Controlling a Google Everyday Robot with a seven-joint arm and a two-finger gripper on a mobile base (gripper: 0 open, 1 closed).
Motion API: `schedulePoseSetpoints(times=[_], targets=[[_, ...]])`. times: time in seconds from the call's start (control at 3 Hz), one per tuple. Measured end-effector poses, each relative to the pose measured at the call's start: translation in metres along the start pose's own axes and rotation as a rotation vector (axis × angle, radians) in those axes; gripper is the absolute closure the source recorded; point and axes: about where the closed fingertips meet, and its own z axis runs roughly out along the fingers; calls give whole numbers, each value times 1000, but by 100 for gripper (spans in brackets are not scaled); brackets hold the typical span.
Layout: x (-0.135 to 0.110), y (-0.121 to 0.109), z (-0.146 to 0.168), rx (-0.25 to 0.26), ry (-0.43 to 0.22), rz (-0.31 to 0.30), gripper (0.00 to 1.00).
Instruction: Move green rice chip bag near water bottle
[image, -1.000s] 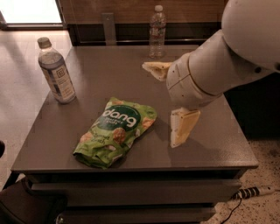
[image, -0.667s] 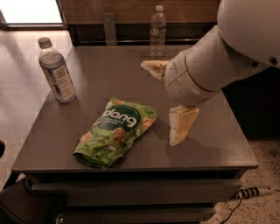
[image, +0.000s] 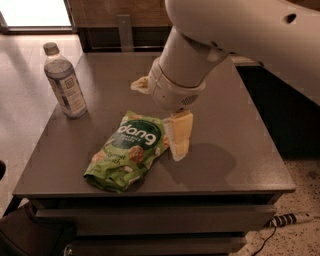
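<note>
The green rice chip bag (image: 131, 150) lies flat on the grey table (image: 240, 125), near its front left of centre, with the white "dang" lettering facing up. My gripper (image: 159, 119) is open and hangs just right of the bag. One pale finger (image: 180, 136) points down and hangs above the bag's right edge. The other finger (image: 140, 84) sticks out to the left, behind the bag. The slim white-capped water bottle is hidden behind my arm.
A wider grey-capped bottle with a large white-and-dark label (image: 65, 82) stands at the table's left edge. My large white arm (image: 235, 30) covers the back right of the table. A power strip (image: 292, 218) lies on the floor at the lower right.
My gripper has moved left to the bag, and its lower finger is now above the bag's right edge. The arm now hides the slim bottle at the back.
</note>
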Motion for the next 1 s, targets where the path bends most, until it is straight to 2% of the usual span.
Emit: schedulePoseSetpoints(times=[0.33, 0.67, 1.0], targets=[[-29, 2, 38, -110, -31, -47, 0], [-59, 4, 60, -134, -44, -77, 0], [-80, 12, 92, -150, -92, -92, 12]])
